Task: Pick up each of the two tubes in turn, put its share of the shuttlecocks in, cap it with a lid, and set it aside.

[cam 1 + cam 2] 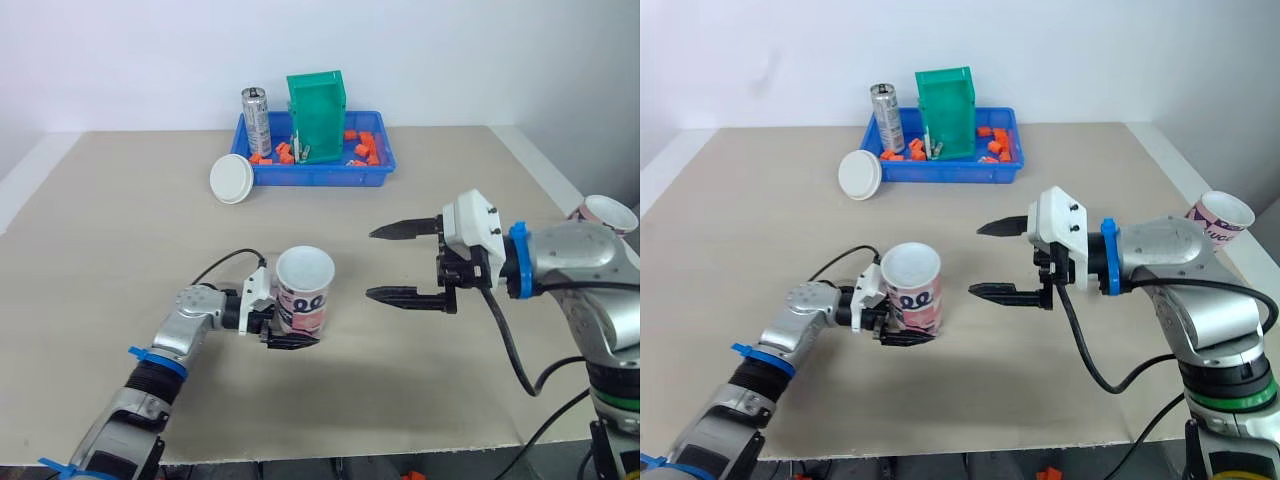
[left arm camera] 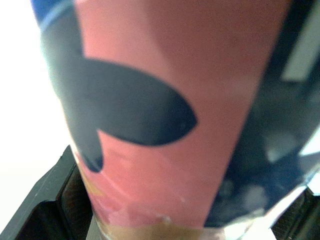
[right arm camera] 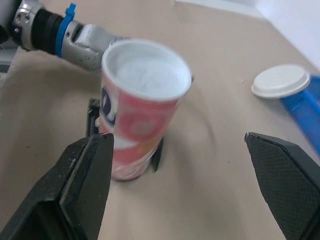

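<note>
Left gripper (image 1: 290,335) is closed on the lower part of a pink tube (image 1: 303,290). It stands upright on the table (image 1: 120,230), well apart from the blue tray (image 1: 320,177), on the camera side. Its top looks white, but I cannot tell if this is a lid or the open inside. Right gripper (image 1: 372,263) hangs with its fingers wide open and empty, also on the camera side of the tray. One loose lid (image 1: 232,178) lies just beside the tray's left end. A second tube (image 1: 606,213) waits far to the tray's right, seemingly uncapped. I judge at most one tube finished.
</note>
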You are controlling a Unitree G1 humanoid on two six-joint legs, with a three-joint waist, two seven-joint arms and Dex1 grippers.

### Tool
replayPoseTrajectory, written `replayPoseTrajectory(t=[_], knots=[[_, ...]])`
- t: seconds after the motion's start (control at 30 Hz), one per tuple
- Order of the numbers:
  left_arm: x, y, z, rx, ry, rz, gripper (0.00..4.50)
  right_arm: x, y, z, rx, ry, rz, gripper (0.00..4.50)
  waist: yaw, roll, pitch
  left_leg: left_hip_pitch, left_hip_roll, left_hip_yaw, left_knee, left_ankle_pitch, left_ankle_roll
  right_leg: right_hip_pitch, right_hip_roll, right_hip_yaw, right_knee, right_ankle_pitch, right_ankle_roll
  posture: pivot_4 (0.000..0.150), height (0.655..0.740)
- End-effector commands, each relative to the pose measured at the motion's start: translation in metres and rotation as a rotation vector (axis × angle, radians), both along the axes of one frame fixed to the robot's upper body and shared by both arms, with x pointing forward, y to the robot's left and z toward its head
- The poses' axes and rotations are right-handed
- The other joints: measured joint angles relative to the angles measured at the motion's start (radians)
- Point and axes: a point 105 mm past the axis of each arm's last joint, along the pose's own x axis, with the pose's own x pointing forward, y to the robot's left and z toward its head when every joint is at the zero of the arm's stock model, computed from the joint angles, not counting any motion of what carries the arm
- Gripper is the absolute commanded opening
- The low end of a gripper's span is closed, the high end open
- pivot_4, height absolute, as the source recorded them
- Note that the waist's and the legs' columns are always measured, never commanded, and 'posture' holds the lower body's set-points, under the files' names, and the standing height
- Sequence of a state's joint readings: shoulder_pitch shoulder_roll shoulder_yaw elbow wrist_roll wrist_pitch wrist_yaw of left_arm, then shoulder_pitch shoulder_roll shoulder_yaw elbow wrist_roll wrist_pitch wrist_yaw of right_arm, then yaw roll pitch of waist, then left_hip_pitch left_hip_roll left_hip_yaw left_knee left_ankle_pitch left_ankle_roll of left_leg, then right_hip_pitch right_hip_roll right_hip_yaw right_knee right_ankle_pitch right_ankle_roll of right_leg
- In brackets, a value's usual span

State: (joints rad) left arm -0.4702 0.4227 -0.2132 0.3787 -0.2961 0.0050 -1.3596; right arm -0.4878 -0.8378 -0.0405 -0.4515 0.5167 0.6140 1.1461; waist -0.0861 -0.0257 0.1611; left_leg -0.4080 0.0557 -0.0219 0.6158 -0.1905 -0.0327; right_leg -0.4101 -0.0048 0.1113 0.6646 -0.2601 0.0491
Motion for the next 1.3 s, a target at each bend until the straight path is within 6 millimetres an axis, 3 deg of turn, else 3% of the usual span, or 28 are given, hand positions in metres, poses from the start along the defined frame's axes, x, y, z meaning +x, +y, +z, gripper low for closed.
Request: replayPoseTrajectory(t=[0.03,0.17,0.27,0.4,0.63,0.8,0.87,1.1,1.3], knots=[[-0.013,0.045,-0.017,0.092,0.137,0.066,4.23,-0.006,-0.003,0.004,0.008,-0.023,-0.022,4.50,-0.007,0.000,0.000,0.000,0.001,0.000,0.000,-0.001,-0.001,0.000,0.001,0.000,0.000,-0.001,-0.001,0.150,0.7083],[-0.020,0.064,-0.012,0.117,0.127,0.086,4.23,-0.004,-0.001,-0.007,-0.006,-0.010,-0.028,4.50,-0.008,0.002,0.004,0.000,0.005,0.000,0.000,-0.004,0.000,0.000,0.005,0.000,0.000,-0.004,-0.003,0.150,0.7083],[-0.018,0.065,-0.010,0.087,0.106,0.103,4.23,0.002,0.000,-0.006,0.009,-0.022,-0.031,4.50,-0.007,0.002,0.006,0.000,0.005,0.000,0.000,-0.006,0.000,0.000,0.004,0.000,0.000,-0.006,-0.003,0.150,0.7083],[-0.011,0.047,-0.013,0.041,0.074,0.113,4.23,0.008,0.000,-0.001,0.007,-0.044,-0.034,4.50,0.004,0.005,0.009,-0.001,0.004,0.000,0.000,-0.007,0.000,0.000,0.004,0.000,0.000,-0.006,-0.001,0.150,0.7083],[-0.002,-0.005,-0.021,-0.032,0.048,0.052,4.23,0.006,-0.001,-0.002,-0.011,-0.055,-0.040,4.50,0.052,0.007,0.009,-0.003,-0.002,-0.002,0.006,-0.006,0.000,0.002,-0.001,0.000,0.000,-0.006,0.002,0.150,0.7083],[0.000,-0.019,-0.021,0.001,0.017,-0.044,4.23,0.006,-0.003,-0.001,-0.020,-0.062,-0.051,4.50,0.065,0.007,0.009,-0.008,-0.009,-0.004,0.012,-0.006,0.000,0.003,-0.005,0.002,-0.001,-0.008,0.007,0.150,0.7083],[0.003,-0.021,-0.017,0.004,0.013,-0.066,4.23,0.006,-0.003,-0.001,-0.021,-0.065,-0.053,4.50,0.066,0.008,0.009,-0.015,-0.010,-0.006,0.014,-0.006,0.000,0.002,-0.005,0.002,-0.001,-0.008,0.009,0.150,0.7083],[0.002,-0.022,-0.010,0.023,0.021,-0.135,4.23,0.007,-0.001,0.000,-0.020,-0.073,-0.049,4.50,0.066,0.008,0.009,-0.016,-0.011,-0.009,0.015,-0.006,0.000,0.002,-0.005,0.000,-0.001,-0.006,0.014,0.150,0.7083],[0.000,-0.009,-0.010,0.025,0.025,-0.116,4.23,0.005,-0.001,0.000,-0.018,-0.066,-0.040,4.50,0.064,0.008,0.009,-0.017,-0.010,-0.010,0.014,-0.007,0.001,0.002,-0.005,0.000,-0.001,-0.007,0.015,0.150,0.7083]])
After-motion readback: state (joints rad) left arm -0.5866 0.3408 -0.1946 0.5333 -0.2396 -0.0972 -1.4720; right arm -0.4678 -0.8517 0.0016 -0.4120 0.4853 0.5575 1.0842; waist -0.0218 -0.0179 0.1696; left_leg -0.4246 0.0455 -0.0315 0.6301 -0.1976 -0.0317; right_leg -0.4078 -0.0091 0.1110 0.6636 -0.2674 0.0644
